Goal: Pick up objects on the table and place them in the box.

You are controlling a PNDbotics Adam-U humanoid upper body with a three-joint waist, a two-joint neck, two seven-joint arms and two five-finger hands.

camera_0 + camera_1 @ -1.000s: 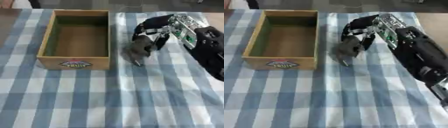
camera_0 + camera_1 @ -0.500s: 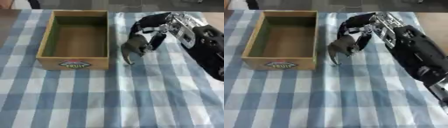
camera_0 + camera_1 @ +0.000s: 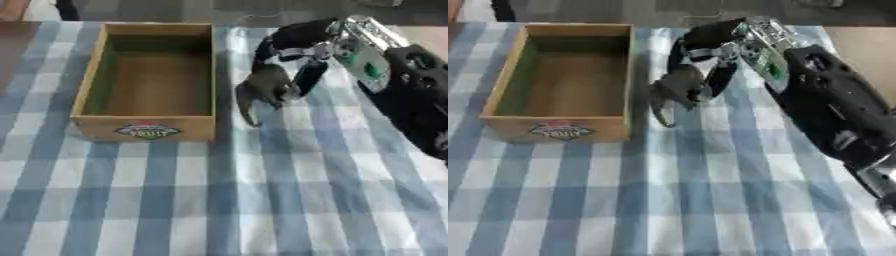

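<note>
A small grey toy animal with a long thin tail hangs just right of the wooden box, its tail pointing down toward the cloth. My right hand reaches in from the right, black fingers curled round the toy from above. The box is open-topped, with a fruit label on its front wall, and nothing shows inside it. The toy sits close to the box's right wall, a little outside it. My left hand shows in neither view.
A blue and white checked cloth covers the table. My right forearm, black with silver and green parts, lies across the right side. A bare wooden table strip shows at the far left.
My right hand has lifted the grey toy a little and moved it slightly leftward, nearer the box's right wall. The box has not moved.
</note>
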